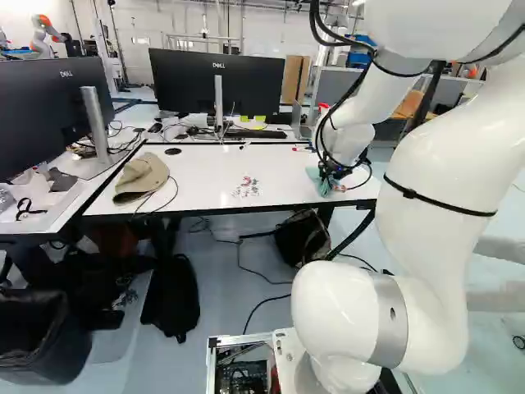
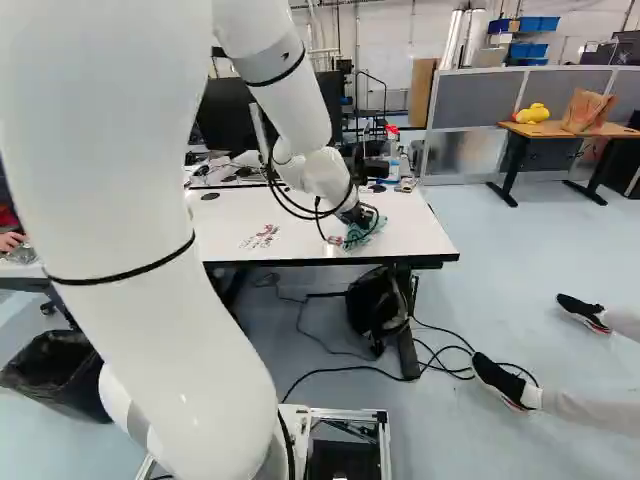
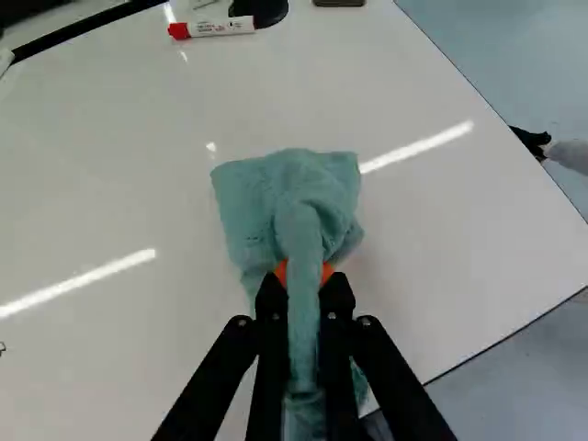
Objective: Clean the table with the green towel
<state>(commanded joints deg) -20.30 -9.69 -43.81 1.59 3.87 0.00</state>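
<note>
"What's on the left?"

"In the left base view, a big black screen (image 1: 49, 115). Then a tan cap (image 1: 141, 178) sits on the long white table (image 1: 205, 160), with a thin black wire by it. Under the table, a black backpack (image 1: 172, 300) is on the floor."

"And next?"

"Another black screen (image 1: 184, 86) stands behind the table. Then there are red and dark scribbles (image 1: 246, 187) on the white top, near its front edge."

"Is there a pen?"

"Yes, a white pen with a red cap (image 3: 216, 28). It lies on the table, ahead of the gripper (image 2: 358, 216)."

"Where's the green towel (image 3: 289, 193)?"

"At the table's right end, right of the scribbles. It's all bunched up on the white top, and the gripper is pinching it from two sides. The orange pads (image 3: 328, 273) peek out next to the cloth."

"What's under that end?"

"A dark bag (image 2: 372, 305), and black wires on the pale blue floor (image 2: 470, 250)."

"And far over to the right?"

"In the right base view, grey walls (image 2: 480, 100), then a wooden desk (image 2: 560, 131) with a yellow toy (image 2: 532, 113) and a brown paper bag (image 2: 588, 110) on it"
</note>
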